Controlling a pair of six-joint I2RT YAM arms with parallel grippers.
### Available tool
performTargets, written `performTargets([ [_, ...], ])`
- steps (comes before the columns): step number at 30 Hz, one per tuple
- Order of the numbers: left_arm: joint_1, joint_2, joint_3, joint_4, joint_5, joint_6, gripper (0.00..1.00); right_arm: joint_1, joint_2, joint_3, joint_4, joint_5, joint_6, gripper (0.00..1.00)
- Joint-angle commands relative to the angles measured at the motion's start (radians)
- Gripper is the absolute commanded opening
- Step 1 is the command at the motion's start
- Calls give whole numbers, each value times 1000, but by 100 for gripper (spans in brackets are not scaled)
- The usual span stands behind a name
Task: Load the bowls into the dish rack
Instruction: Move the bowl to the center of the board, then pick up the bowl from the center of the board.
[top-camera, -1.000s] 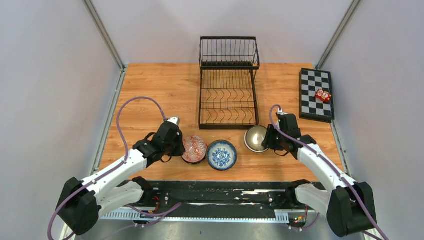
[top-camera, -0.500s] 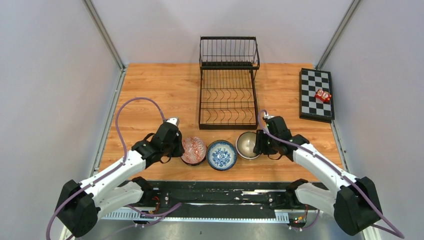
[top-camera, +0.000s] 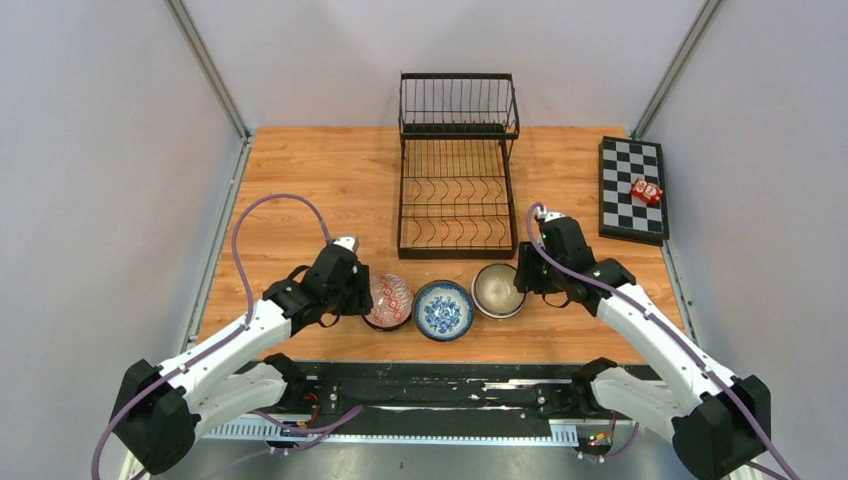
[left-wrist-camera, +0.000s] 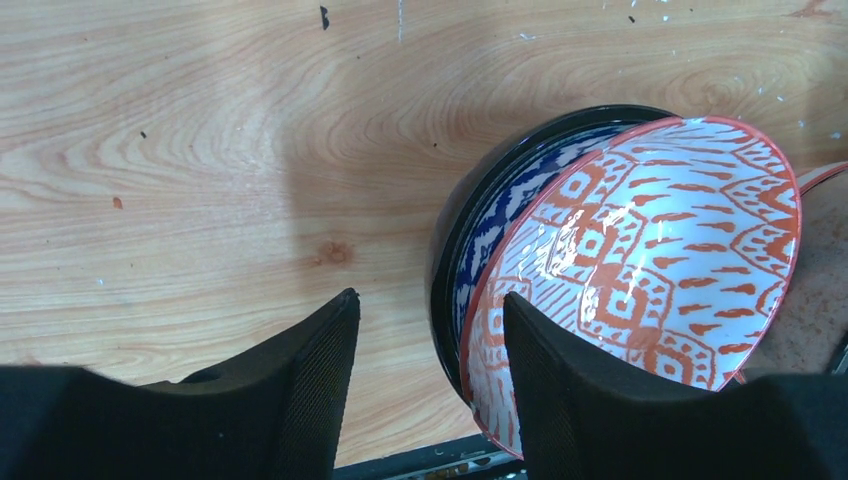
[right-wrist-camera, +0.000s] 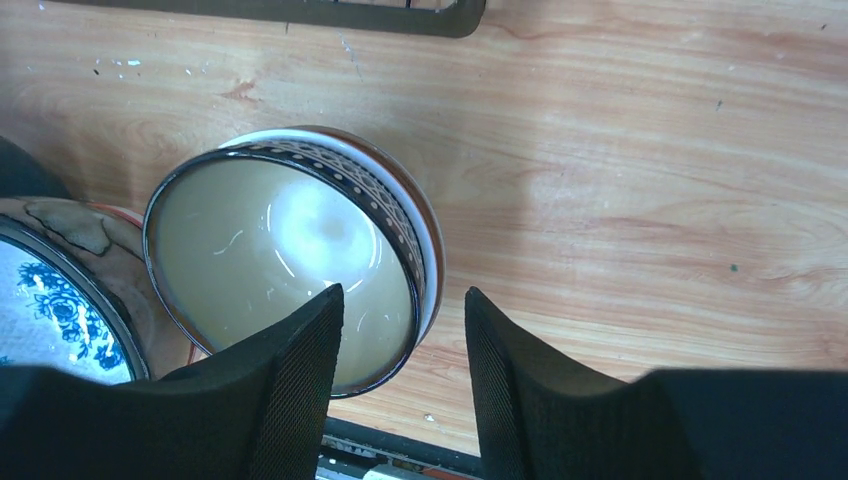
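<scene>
The wood table (top-camera: 300, 180) filled the middle of the top view. The black wire dish rack (top-camera: 459, 131), two tiers, stood upper centre. A checkered board (top-camera: 625, 195) lay flat at the right edge. The left arm (top-camera: 230, 345) reached in from lower left, the right arm (top-camera: 650, 330) from lower right.

All bowls sat in a row on the table just below the rack's near edge, none in it:
- red-patterned bowl (top-camera: 390, 298), left of centre
- blue-and-white floral bowl (top-camera: 443, 309), just beside it at centre
- cream bowl (top-camera: 497, 288) with a dark dotted band, to the right

In the left wrist view the red-patterned bowl was tilted and nested in a dark blue bowl (left-wrist-camera: 490, 210). In the right wrist view the cream bowl was nested in a white-walled bowl (right-wrist-camera: 432, 250).

The left end effector (left-wrist-camera: 430, 305) was open. Its fingers straddled both rims, with bare wood showing beside the outer finger, so it wasn't clamped. The right end effector (right-wrist-camera: 403, 295) was open too, with one finger over the cream bowl's inside and the other outside the rim, clear of it.

A small red object (top-camera: 646, 190) sat on the checkered board; couldn't tell what.
</scene>
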Motion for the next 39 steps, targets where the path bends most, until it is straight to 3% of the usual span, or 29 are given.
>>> performTargets([
  [1,-8,0,53,-22,-32,19,59,20,8,49,-56,49,-25,50],
  [10,-8,-17,141,-86,-80,54,70,61,74,77,-34,99,-40,40],
  [20,-8,-53,194,-131,-91,80,74,105,128,70,-11,156,-39,24],
  [22,-8,-53,199,-134,-93,84,75,113,131,68,-10,166,-40,20],
  [26,-8,-52,214,-141,-94,93,76,125,132,71,-13,182,-46,3],
  [39,-8,-47,337,-170,-63,150,78,151,66,116,-45,226,-66,3],
])
